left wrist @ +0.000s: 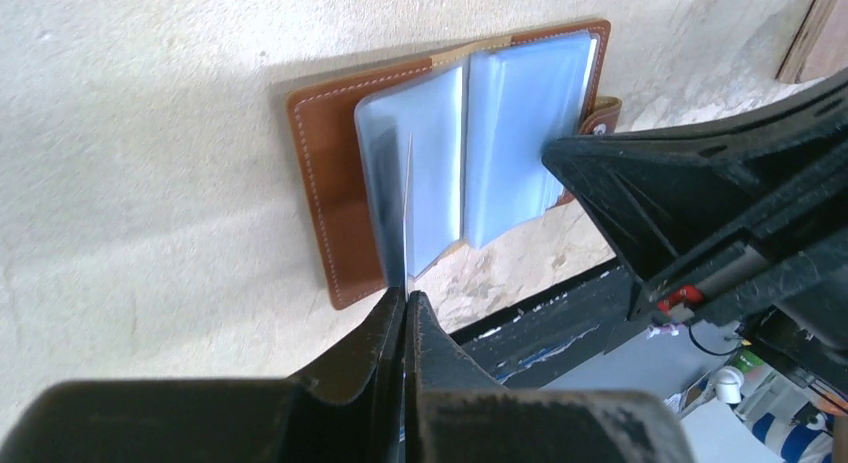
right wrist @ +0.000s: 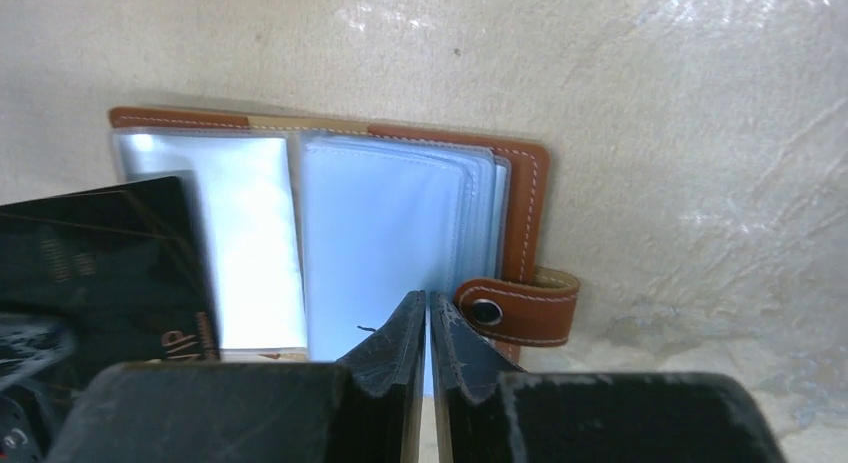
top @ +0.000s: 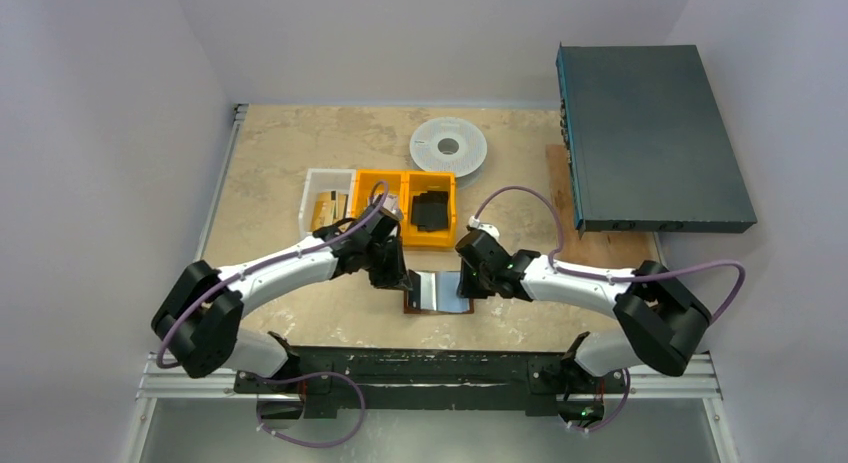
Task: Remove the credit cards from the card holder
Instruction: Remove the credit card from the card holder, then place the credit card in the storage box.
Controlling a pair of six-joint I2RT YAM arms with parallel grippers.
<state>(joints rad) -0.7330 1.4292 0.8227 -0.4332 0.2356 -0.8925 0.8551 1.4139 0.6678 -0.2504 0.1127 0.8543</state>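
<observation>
Your left gripper (left wrist: 405,298) has its jaws pressed together on a credit card (right wrist: 100,248), a dark one with pale lettering. From the left wrist it shows only as a thin edge rising over the left-hand sleeves. You cannot tell whether its far end sits in a pocket.

The card holder (top: 437,293) lies open at the lower centre of the top view, between your two grippers and close to the table's (top: 280,153) near edge. It lies brown leather down, with its pale blue sleeves fanned upward. Its snap strap (right wrist: 520,311) pokes out at the lower right of the right wrist view.

Your right gripper (right wrist: 428,303) has its jaws all but together, with only a hairline slit between them, and its tip lies on the right-hand sleeves. You cannot tell whether a sleeve edge is caught. It fills the right side of the left wrist view, crowding the card.

Just above your left gripper in the top view sit the orange bins (top: 382,188), one holding a black item (top: 430,211). A clear bin (top: 312,188) sits to their left. A white spool (top: 450,145) lies above them, and a dark flat box (top: 650,133) sits at the upper right.
</observation>
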